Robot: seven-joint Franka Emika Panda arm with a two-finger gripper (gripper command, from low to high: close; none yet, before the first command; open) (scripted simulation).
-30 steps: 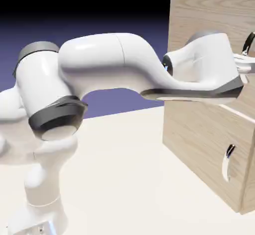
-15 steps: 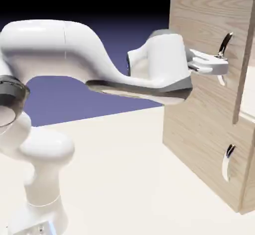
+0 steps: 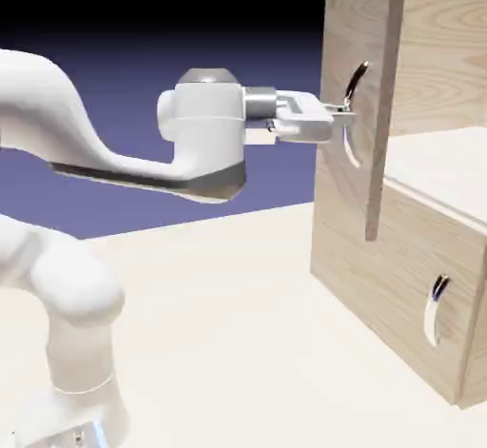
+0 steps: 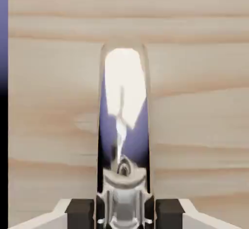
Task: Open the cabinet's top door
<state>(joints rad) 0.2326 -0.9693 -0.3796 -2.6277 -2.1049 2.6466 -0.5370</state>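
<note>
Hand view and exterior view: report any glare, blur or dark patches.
Hand view: the top door's handle mirrors a bright white patch and blue-violet streaks; the wood grain is soft; a black strip runs down the left edge; the claw is shut on the handle. Exterior view: sharp, upper backdrop falls to black; the lower handle glints.

Even bright rendered light, sharp exterior view; chrome handle [image 4: 124, 106] glares, hand view slightly soft; backdrop darkens upward.

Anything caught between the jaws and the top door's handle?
Nothing: in the hand view the gripper is shut straight on the handle of the top door, jaws against the chrome.
</note>
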